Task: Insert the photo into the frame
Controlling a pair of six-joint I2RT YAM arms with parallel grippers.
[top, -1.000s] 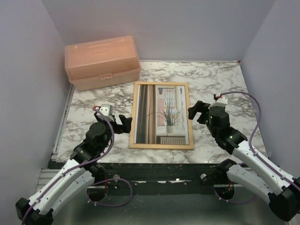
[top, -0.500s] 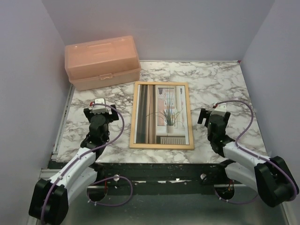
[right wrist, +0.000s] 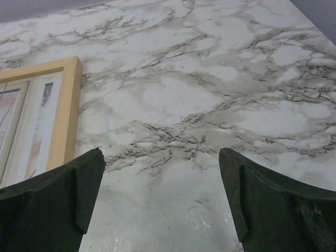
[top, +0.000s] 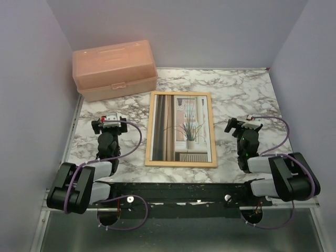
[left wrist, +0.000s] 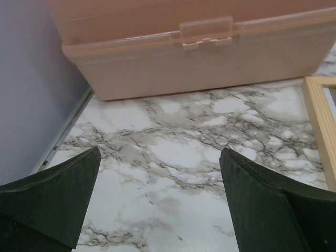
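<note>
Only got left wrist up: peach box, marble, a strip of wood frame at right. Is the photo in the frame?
Observer: Yes. From the top camera, the photo lies flat inside the frame, plant picture facing up.
Operator: Right arm?
Observer: The right end effector is open and empty, over bare table to the right of the frame, not touching it.
Operator: Frame orientation?
Observer: Long sides run front to back; its near bar lies close to the table's near edge.
</note>
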